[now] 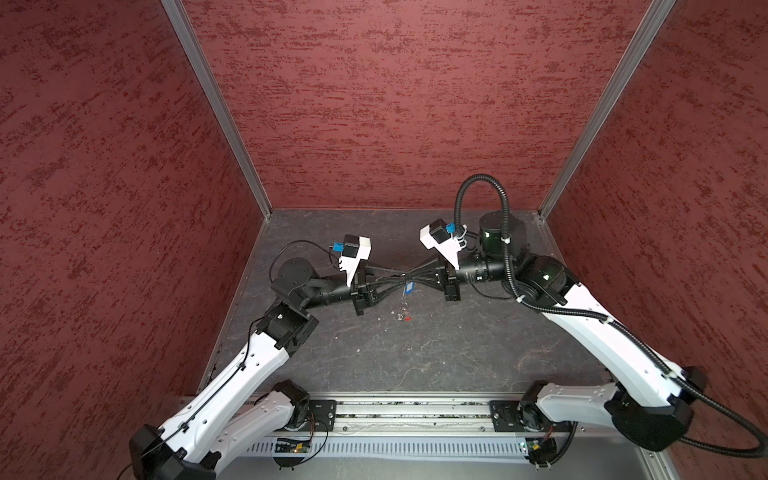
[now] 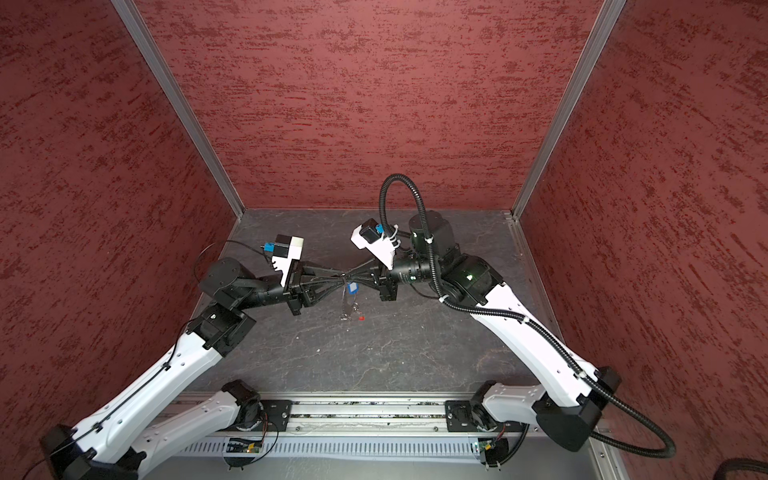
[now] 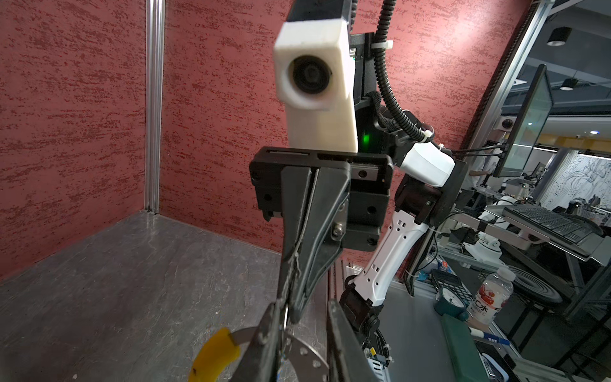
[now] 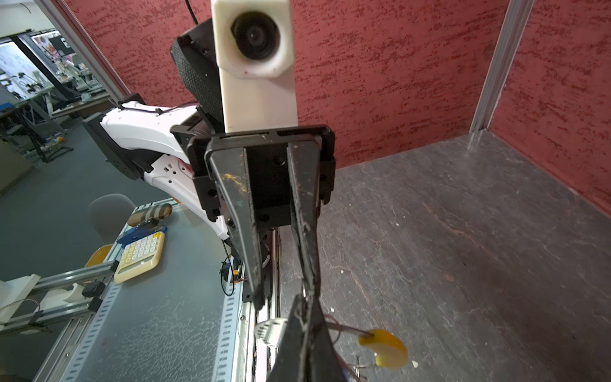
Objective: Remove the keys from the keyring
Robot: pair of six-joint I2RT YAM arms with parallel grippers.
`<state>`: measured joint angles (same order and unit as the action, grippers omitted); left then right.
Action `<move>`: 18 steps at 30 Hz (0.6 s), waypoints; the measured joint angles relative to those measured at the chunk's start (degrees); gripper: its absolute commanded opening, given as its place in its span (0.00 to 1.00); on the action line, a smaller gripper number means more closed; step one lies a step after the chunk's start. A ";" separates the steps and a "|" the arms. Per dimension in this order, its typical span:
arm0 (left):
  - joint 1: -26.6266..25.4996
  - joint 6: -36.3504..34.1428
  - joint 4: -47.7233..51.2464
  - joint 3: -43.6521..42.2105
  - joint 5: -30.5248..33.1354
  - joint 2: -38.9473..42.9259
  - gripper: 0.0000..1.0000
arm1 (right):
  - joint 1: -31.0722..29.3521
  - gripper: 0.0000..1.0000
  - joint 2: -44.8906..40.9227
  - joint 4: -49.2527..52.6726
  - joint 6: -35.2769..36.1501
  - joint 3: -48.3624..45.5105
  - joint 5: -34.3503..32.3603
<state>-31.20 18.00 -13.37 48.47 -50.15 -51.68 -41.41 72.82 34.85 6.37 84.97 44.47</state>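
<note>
Midair, right fingers [image 3: 296,205] clamp keyring [image 1: 402,308], left fingers [image 4: 236,205] narrowly apart near blue key [image 1: 409,286]; next, probably pinch and work it off.

The left gripper [image 1: 404,279] and right gripper [image 1: 415,276] meet tip to tip above the surface [image 1: 457,353]. The keyring [image 1: 402,309] hangs below them, its lower end well clear of it.
</note>
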 measured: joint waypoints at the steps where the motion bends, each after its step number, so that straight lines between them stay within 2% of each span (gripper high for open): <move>1: 0.00 -0.22 0.22 0.02 -0.22 -0.13 0.17 | 0.00 0.00 0.07 0.83 0.35 0.24 -0.04; 4: 0.00 -0.39 0.61 0.09 -0.68 -0.66 0.12 | -0.02 0.00 0.07 2.82 1.20 0.83 -0.20; 11: 0.02 -0.50 1.03 0.13 -0.87 -0.94 0.11 | -0.02 0.00 0.07 4.52 2.12 0.94 -0.81; 18: 0.00 -0.48 1.14 0.20 -0.87 -1.27 0.16 | 0.00 0.00 0.07 4.35 2.03 0.94 -1.33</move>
<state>-31.20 17.52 -12.23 48.66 -51.03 -52.95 -41.41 72.88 39.20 8.40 85.91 43.13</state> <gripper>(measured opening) 0.156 0.041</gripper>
